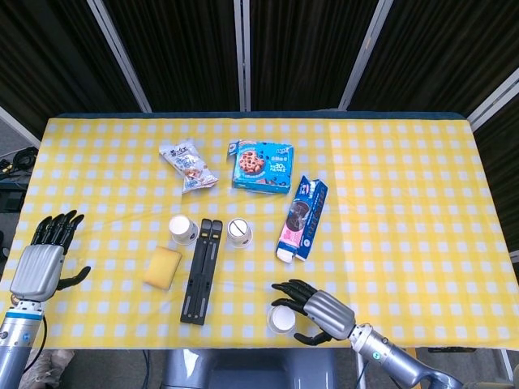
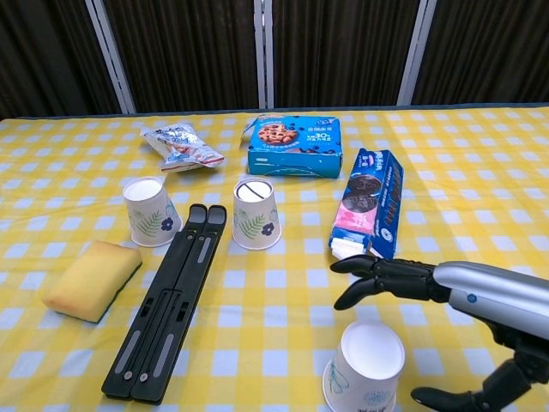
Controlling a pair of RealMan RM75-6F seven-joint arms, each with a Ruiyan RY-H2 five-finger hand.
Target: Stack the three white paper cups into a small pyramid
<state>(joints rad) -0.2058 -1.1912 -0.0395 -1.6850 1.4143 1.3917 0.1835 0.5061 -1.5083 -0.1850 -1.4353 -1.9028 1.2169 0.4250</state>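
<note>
Right hand (image 2: 429,296) spread open around near paper cup (image 2: 364,369), not yet gripping — close lightly on its wall; left hand (image 1: 40,263) open, idle.

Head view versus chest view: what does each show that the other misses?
Head only: the left hand, open at the table's left edge.

Chest only: leaf prints on the two far cups' sides, both standing upside down.

Both: the right hand spread around the near cup, plus sponge, black stand and snacks.
</note>
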